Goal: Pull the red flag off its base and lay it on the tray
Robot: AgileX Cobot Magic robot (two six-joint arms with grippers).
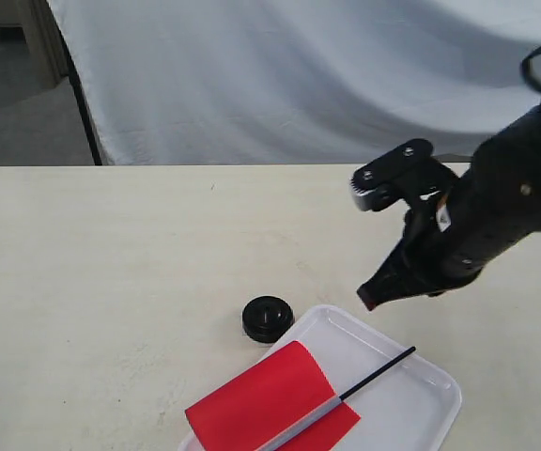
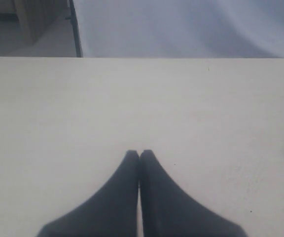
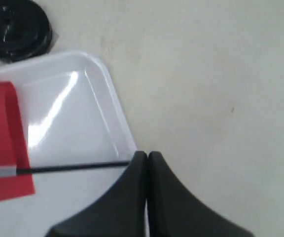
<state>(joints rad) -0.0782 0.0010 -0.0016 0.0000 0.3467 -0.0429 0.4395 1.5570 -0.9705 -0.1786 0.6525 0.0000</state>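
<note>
Evidently the red flag (image 1: 269,399) lies flat across the tray (image 1: 411,404), clear of the base (image 1: 268,318) beside the tray's corner, so your right claw (image 1: 368,299) hangs clenched and empty above the rim, left claw (image 2: 139,154) clenched too.

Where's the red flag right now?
Exterior view, bottom centre: the red flag lies flat in the white tray, with the black base just beside the tray's upper-left edge.
</note>
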